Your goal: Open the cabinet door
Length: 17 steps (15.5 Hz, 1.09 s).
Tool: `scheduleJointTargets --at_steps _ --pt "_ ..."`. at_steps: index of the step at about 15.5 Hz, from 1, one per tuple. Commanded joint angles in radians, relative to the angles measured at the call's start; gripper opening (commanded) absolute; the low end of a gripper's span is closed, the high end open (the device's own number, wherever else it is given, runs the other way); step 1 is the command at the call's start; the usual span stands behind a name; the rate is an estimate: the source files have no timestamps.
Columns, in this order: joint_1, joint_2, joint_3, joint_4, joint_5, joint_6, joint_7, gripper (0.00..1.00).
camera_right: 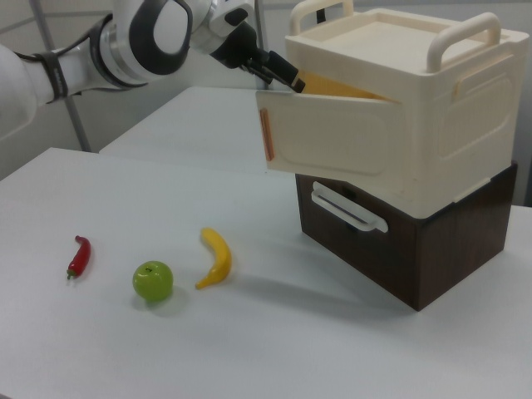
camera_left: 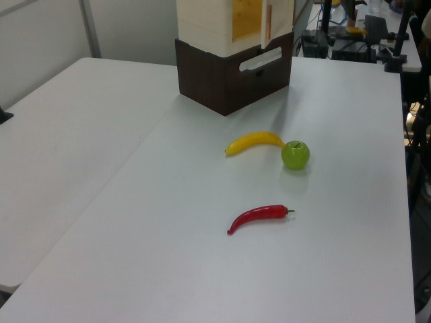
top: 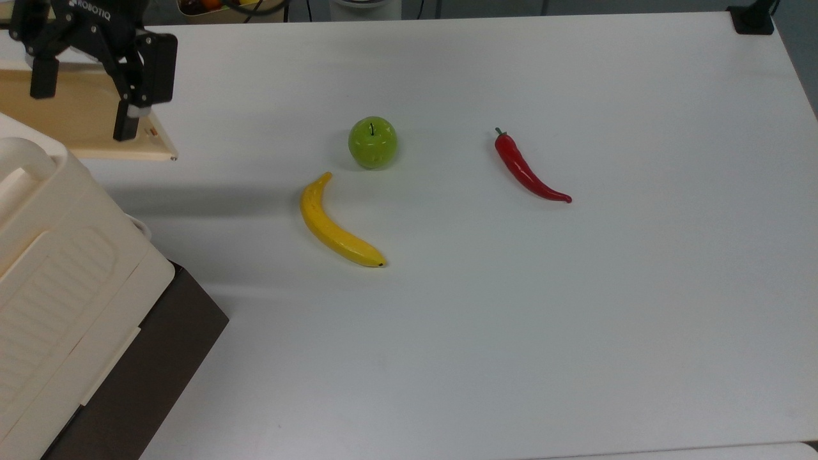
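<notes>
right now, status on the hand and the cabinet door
Hand open, above the cabinet door, fingers straddling its top edge. Door swung partway out from the cabinet. Banana, apple, chili on the table, apart from the door.

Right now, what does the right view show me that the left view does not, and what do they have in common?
The right view gives the arm, with its gripper at the top edge of the cabinet door, and the door's cream outer face, swung partly open. The left view gives the door's tan-orange inner face and a second table alongside. Both share the cabinet, the banana, the apple and the chilli.
</notes>
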Motion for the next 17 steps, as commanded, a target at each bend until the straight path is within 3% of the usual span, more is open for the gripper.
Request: scheduleJointTargets --at_steps 1,8,17 --pt "0.004 -0.058 -0.006 -0.047 0.023 -0.13 -0.119 1.0" --pt "-0.05 -0.115 -0.009 -0.039 0.11 -0.374 -0.409 1.0" --pt "0.017 -0.123 0.028 -0.05 0.178 -0.511 -0.393 1.0"
